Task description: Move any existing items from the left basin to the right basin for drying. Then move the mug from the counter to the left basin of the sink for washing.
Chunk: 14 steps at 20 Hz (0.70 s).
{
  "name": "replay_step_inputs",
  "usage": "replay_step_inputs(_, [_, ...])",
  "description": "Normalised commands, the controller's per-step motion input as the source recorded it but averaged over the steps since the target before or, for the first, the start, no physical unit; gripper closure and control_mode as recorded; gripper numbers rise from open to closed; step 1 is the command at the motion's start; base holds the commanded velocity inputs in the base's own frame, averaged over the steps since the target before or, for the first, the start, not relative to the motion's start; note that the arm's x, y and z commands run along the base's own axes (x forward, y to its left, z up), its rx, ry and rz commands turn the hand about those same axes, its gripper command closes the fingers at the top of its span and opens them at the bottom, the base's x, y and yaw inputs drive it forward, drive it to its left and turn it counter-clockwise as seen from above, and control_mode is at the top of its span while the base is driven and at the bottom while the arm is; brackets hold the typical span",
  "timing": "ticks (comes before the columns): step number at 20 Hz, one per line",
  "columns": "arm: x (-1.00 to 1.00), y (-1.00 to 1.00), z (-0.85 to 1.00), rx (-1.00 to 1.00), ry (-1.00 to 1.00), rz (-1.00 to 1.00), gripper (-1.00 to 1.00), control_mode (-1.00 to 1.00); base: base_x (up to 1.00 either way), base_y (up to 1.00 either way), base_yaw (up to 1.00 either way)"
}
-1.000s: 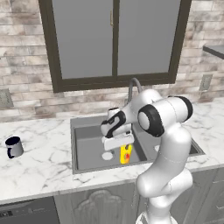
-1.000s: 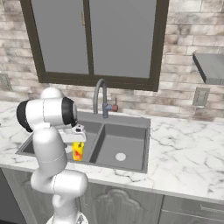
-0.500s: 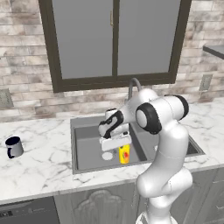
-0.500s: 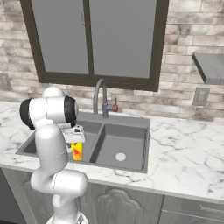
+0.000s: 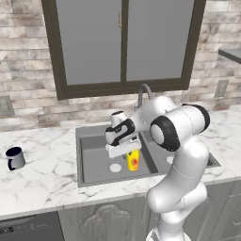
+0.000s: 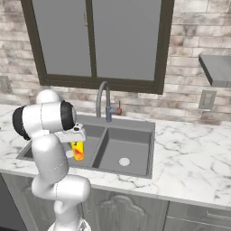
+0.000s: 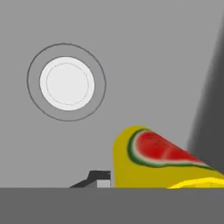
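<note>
The yellow cup point(image 5: 133, 160) with a red watermelon mark hangs over the left basin point(image 5: 94, 162) of the dark grey sink, close to the central divider. My gripper point(image 5: 124, 149) is shut on the cup's top from above. From the right base view the cup point(image 6: 77, 150) dangles under the gripper point(image 6: 74, 138), left of the right basin point(image 6: 131, 149). In the hand view the cup point(image 7: 148, 159) lies low right, one dark fingertip point(image 7: 98, 178) beside it, and the left basin's pale drain point(image 7: 67, 81) sits at upper left. The grey mug point(image 5: 15, 157) stands on the counter point(image 5: 42, 174) at far left.
A curved steel faucet point(image 5: 143, 90) rises behind the sink's divider, close behind my arm. The right basin's drain point(image 6: 124, 161) is uncovered. A brick wall and dark-framed window close off the back. A grey shelf point(image 6: 216, 67) juts out at upper right.
The gripper has risen a little and shifted left with the yellow cup in it, so the cup now hangs higher above the left basin floor. The mug has not moved.
</note>
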Motion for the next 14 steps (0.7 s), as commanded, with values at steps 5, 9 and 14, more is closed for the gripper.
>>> replay_step_inputs(5, [-0.27,-0.19,0.73,-0.06,-0.18,-0.03,1.00,-1.00,0.00,0.00,0.00])
replay_step_inputs(9, [-0.07,-0.30,0.69,-0.02,-0.08,-0.04,1.00,-1.00,0.00,0.00,0.00])
replay_step_inputs(14, [0.00,-0.35,0.63,0.00,-0.02,-0.03,1.00,-1.00,0.00,0.00,0.00])
